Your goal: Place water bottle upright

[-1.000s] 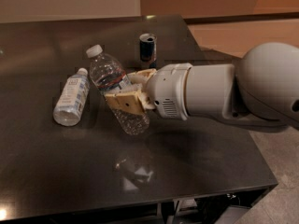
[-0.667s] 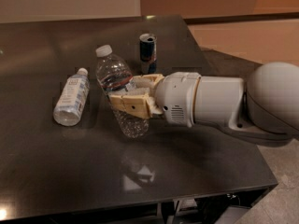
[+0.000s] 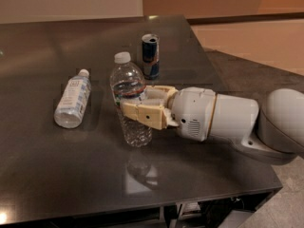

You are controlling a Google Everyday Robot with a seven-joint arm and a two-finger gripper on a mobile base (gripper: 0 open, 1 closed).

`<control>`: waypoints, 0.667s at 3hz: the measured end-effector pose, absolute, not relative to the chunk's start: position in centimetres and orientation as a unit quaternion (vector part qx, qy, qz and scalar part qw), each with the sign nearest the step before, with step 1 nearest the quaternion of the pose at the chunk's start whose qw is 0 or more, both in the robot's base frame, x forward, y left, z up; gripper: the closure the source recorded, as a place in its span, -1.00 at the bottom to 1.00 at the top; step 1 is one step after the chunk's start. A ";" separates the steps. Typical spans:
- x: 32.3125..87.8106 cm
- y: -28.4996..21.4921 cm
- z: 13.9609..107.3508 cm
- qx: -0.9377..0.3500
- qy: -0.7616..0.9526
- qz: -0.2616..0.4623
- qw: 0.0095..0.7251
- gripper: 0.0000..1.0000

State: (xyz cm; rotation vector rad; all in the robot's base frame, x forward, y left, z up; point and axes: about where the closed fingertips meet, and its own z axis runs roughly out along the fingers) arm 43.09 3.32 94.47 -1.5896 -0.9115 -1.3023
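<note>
The water bottle is clear and ribbed with a white cap and a narrow red-and-dark label band. It stands nearly upright on the dark table, its base on or just above the surface. My gripper comes in from the right. Its tan fingers are closed around the bottle's middle, one in front and one behind.
A smaller smooth bottle with a wide white label lies on its side to the left. A blue-and-silver drink can stands just behind the water bottle. The table's right edge is under my arm, its front edge near the bottom of the view.
The water bottle has been tipped from a slant, cap pointing back left, to nearly upright. My gripper kept hold of it and the arm has drawn lower and to the right.
</note>
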 end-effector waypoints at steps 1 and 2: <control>42.8 2.8 93.8 -0.619 -0.364 -0.528 0.453 1.00; 42.4 2.4 93.1 -0.604 -0.370 -0.539 0.455 1.00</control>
